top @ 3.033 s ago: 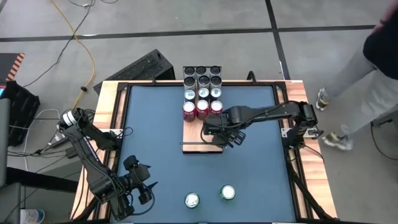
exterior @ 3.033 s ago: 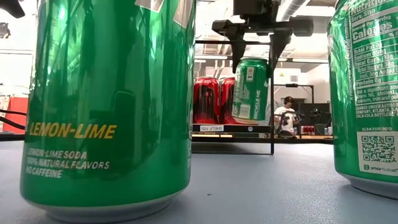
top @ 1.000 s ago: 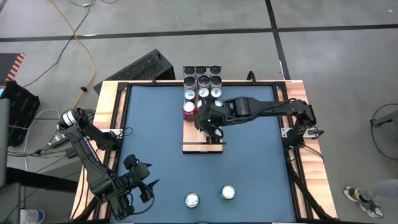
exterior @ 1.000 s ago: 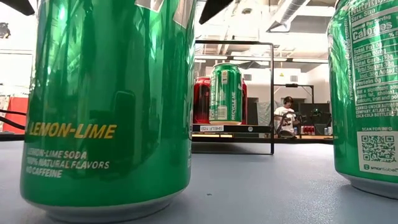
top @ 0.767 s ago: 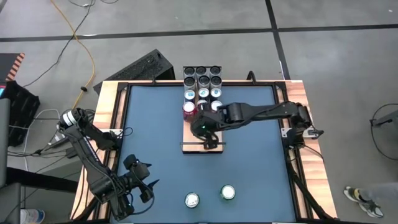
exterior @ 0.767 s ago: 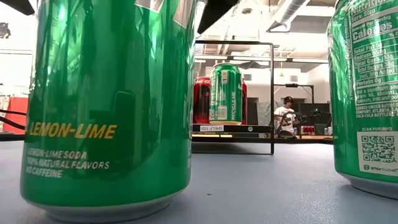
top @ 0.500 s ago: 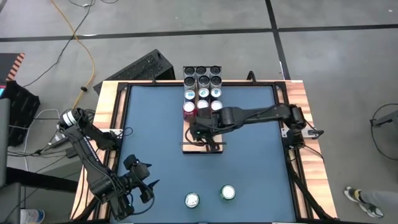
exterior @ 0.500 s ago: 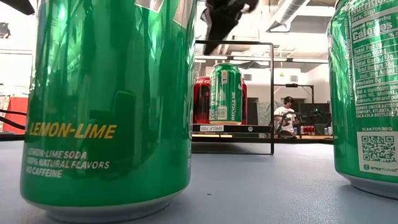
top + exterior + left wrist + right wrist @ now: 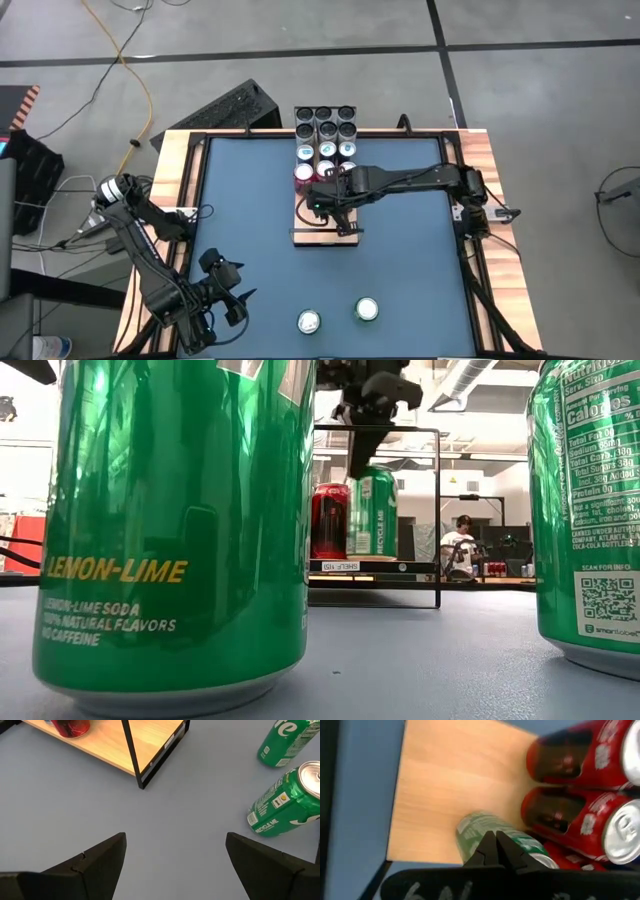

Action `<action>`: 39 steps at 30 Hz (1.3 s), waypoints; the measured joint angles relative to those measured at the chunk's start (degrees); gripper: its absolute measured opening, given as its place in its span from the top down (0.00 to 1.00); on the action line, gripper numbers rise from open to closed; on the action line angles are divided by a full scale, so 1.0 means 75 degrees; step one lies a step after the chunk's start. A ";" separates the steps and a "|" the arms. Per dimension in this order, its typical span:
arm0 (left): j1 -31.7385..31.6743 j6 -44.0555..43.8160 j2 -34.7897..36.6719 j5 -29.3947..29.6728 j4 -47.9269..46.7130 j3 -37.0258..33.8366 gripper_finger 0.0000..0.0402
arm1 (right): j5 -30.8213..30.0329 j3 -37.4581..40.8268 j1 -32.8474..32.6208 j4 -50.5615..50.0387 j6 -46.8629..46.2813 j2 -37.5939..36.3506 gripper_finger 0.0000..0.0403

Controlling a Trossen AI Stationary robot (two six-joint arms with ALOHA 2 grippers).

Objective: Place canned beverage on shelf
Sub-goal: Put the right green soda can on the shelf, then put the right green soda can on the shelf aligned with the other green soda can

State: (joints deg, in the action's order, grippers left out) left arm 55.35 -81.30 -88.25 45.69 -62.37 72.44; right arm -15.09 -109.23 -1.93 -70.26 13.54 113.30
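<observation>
Right end effector (image 9: 495, 845), fingers pressed together, hovers above green can (image 9: 492, 837) on shelf (image 9: 450, 780).

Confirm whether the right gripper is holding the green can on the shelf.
No: in the right wrist view the right gripper is shut on nothing, fingertips pressed together above the green can, which stands free on the shelf.

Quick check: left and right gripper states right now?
Left gripper: open, holding nothing, over the table.
Right gripper: shut, holding nothing, above the green can on the shelf.
</observation>
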 joint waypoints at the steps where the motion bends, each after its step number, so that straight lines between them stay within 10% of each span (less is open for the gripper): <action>1: 0.0000 0.0000 0.0000 0.0000 -0.0005 0.0000 0.18 | 0.0004 0.0018 0.0027 -0.0064 0.0001 0.0005 1.00; 17: 0.0003 -0.0035 0.0000 0.0142 -0.0077 0.0000 0.18 | 0.0048 -0.0288 -0.0621 -0.0565 -0.0638 -0.1009 1.00; 28: -0.0113 0.0619 0.0000 0.0205 0.0168 0.0000 0.18 | 0.2193 -0.0301 -0.3128 -0.0743 -0.3962 -0.2393 0.98; 39: -0.0294 0.1105 0.0003 0.0155 0.0466 0.0000 0.18 | 0.1443 -0.0289 -0.5203 -0.0329 -0.5949 -0.1208 0.47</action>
State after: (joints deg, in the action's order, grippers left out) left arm 53.15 -73.01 -88.23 46.85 -58.88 72.44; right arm -4.27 -111.39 -40.95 -72.73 -31.07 104.24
